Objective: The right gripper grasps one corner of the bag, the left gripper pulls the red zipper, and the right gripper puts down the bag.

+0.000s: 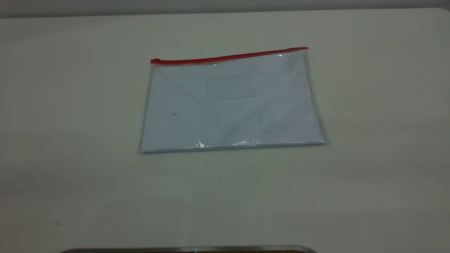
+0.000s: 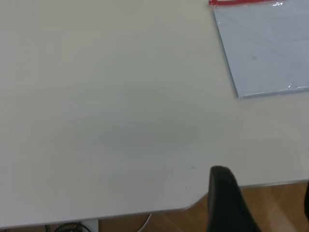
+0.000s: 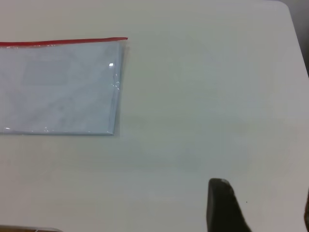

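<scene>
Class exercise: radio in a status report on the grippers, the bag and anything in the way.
Both grippers back at the near table edge, off the bag. Bag flat on the table, red zipper along its far edge. Nothing in the way.

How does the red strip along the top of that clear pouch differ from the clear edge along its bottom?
The red zipper is an opaque bright red band; the bag's near edge is see-through plastic that glints. The zipper carries a small slider tab at the exterior view's left end, while the near edge has none and looks slightly crinkled. The zipper lies on the far side, the clear edge nearer the camera. Both run the pouch's full length, flat on the white table.
</scene>
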